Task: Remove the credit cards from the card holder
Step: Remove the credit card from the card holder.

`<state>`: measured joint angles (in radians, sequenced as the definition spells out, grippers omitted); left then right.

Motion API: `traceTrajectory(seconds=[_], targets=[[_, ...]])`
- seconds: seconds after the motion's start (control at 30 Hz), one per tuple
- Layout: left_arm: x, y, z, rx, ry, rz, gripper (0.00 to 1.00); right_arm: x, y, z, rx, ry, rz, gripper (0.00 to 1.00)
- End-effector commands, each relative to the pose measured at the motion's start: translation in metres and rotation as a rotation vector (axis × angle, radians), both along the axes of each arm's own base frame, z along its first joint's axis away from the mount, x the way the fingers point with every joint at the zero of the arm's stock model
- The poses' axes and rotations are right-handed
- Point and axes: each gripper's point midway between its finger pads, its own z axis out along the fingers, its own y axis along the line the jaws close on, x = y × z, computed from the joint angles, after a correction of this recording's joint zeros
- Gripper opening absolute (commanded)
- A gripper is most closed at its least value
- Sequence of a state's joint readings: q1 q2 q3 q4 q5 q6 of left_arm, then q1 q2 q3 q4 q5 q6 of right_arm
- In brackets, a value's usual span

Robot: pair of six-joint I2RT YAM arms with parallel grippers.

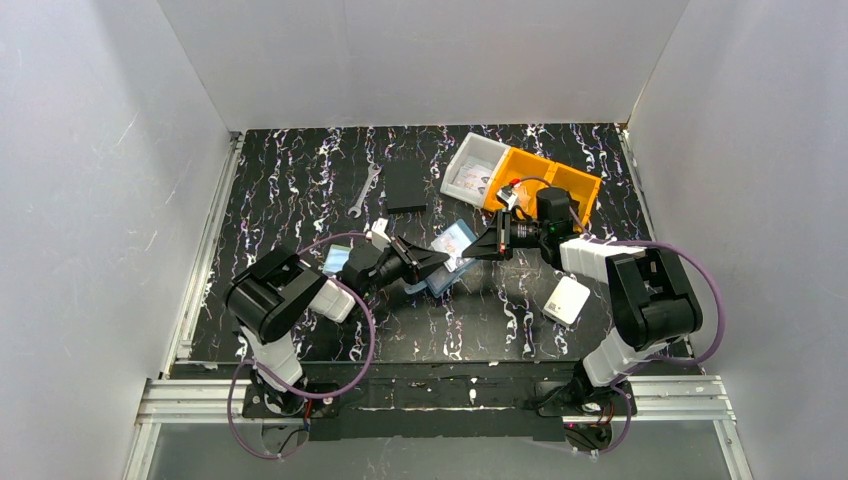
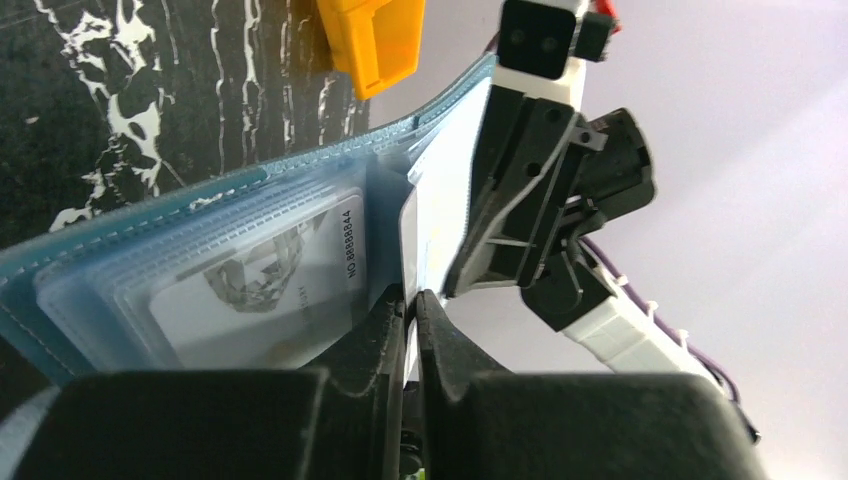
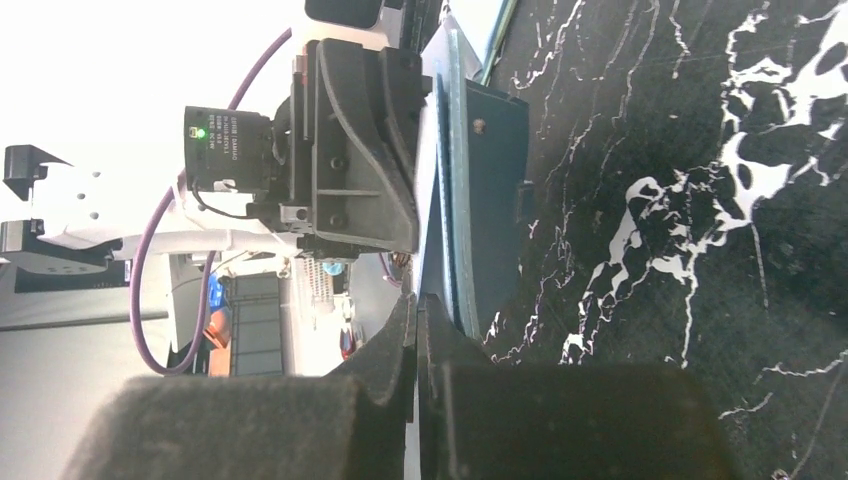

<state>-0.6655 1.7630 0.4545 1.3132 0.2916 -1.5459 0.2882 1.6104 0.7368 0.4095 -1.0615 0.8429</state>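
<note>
The blue card holder is held off the table between my two grippers. In the left wrist view it is open, and a credit card with a small picture sits in a clear pocket. My left gripper is shut on a pale leaf of the holder; it also shows in the top view. My right gripper is shut on a thin pale card edge lying against the holder's blue cover, and it meets the holder from the right. Another pale card lies by the left arm.
A white bin holding cards and an orange bin stand at the back right. A white rounded box lies near the right arm. A flat black rectangle and a wrench lie at the back.
</note>
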Motion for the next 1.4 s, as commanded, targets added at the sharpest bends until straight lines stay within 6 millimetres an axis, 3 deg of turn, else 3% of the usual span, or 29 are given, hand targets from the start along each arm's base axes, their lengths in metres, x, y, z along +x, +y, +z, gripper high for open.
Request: traceTrajectory(seconds=[0.0, 0.4, 0.67, 0.87, 1.07, 1.17, 1.3, 1.37], targets=[[0.012, -0.003, 0.018, -0.070, -0.055, 0.010, 0.00, 0.002, 0.000, 0.005, 0.025, -0.026, 0.020, 0.01], [0.003, 0.013, -0.011, -0.011, -0.012, -0.023, 0.00, 0.017, -0.016, -0.034, -0.037, 0.028, -0.033, 0.01], [-0.002, 0.015, -0.047, 0.047, 0.043, -0.060, 0.00, 0.016, -0.024, -0.069, -0.103, 0.062, -0.038, 0.01], [-0.008, 0.023, -0.058, 0.077, 0.051, -0.070, 0.00, 0.018, -0.031, -0.084, -0.163, 0.057, -0.041, 0.01], [-0.018, 0.034, -0.058, 0.099, 0.032, -0.080, 0.00, 0.020, -0.043, -0.095, -0.291, -0.020, -0.054, 0.05], [-0.022, 0.036, -0.049, 0.096, -0.002, -0.088, 0.00, 0.021, -0.052, -0.101, -0.380, -0.054, -0.063, 0.15], [-0.024, 0.037, -0.034, 0.089, -0.053, -0.097, 0.00, 0.027, -0.060, -0.096, -0.442, -0.122, -0.068, 0.25], [-0.026, 0.037, -0.027, 0.089, -0.079, -0.103, 0.00, 0.030, -0.063, -0.090, -0.466, -0.166, -0.068, 0.25]])
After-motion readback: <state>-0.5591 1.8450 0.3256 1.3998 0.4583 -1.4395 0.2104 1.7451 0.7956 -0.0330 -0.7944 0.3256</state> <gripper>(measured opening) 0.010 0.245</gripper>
